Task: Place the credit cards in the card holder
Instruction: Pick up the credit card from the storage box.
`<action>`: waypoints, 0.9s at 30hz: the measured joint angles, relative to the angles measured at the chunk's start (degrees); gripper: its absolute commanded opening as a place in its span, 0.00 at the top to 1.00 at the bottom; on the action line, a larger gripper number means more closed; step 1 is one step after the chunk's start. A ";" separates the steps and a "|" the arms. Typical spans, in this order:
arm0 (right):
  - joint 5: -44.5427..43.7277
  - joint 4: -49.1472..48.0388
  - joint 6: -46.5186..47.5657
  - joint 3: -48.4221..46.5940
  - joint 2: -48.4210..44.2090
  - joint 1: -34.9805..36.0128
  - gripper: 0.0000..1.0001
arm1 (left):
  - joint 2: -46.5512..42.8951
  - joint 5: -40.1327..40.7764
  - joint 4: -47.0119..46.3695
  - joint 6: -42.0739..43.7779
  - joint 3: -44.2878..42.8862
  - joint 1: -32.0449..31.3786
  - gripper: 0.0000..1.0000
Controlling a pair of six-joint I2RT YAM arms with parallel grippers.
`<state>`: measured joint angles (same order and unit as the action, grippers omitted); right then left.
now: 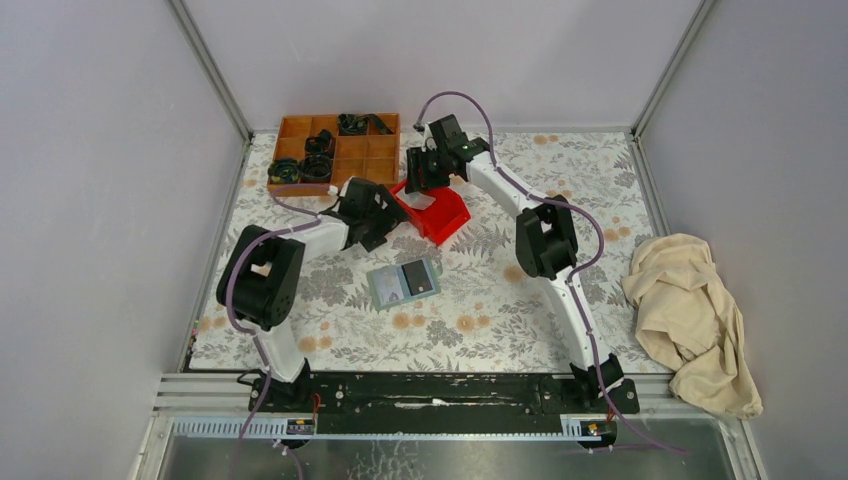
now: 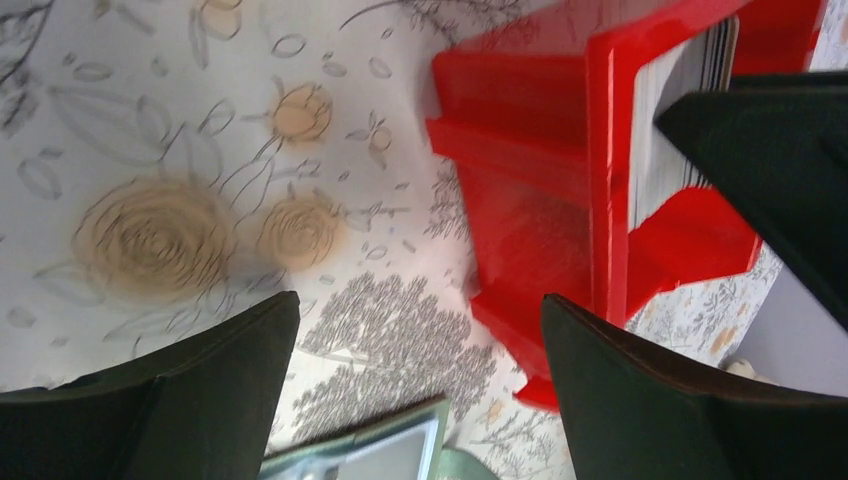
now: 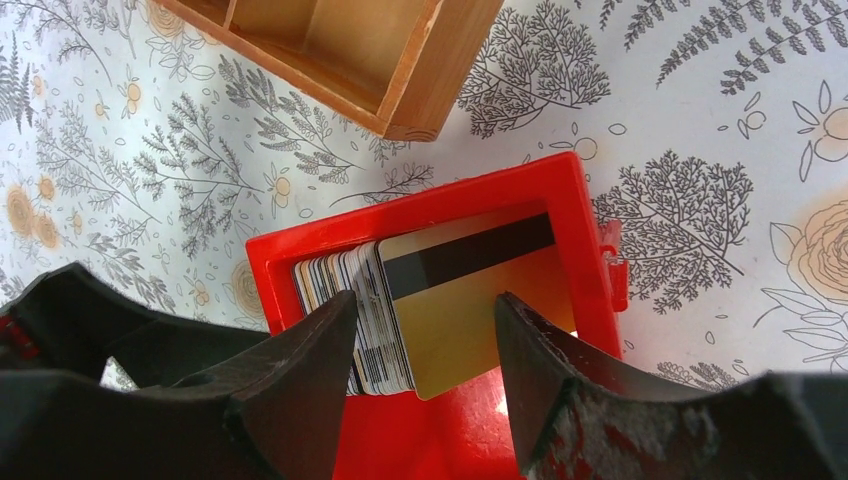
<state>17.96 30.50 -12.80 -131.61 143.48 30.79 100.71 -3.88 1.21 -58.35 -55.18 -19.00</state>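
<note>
The sage-green card holder lies open on the table with a dark card in its right pocket; its corner shows in the left wrist view. A stack of credit cards stands in the red bin, a yellow-tan card with a black stripe leaning at the front. My right gripper is open just above the stack, jaws either side of the yellow-tan card. My left gripper is open and empty beside the bin, above the tablecloth.
A brown wooden compartment tray with black parts stands at the back left; its corner shows in the right wrist view. A beige cloth lies off the table at the right.
</note>
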 measured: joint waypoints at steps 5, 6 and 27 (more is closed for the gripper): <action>1.07 -0.42 -0.33 0.02 0.04 -0.22 0.47 | 4.57 -0.26 0.70 0.39 -4.59 0.07 0.05; 1.14 -0.59 -0.37 0.09 0.04 -0.33 0.48 | 5.03 -0.26 1.09 0.57 -5.27 0.11 0.05; 1.05 -2.49 -0.52 0.13 -0.17 -0.39 0.63 | 6.38 -0.63 2.01 1.36 -7.17 0.28 0.04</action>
<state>19.00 28.01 -13.32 -131.48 143.31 30.39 107.09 -4.51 3.22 -56.99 -62.35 -18.72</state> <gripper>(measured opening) 0.390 0.957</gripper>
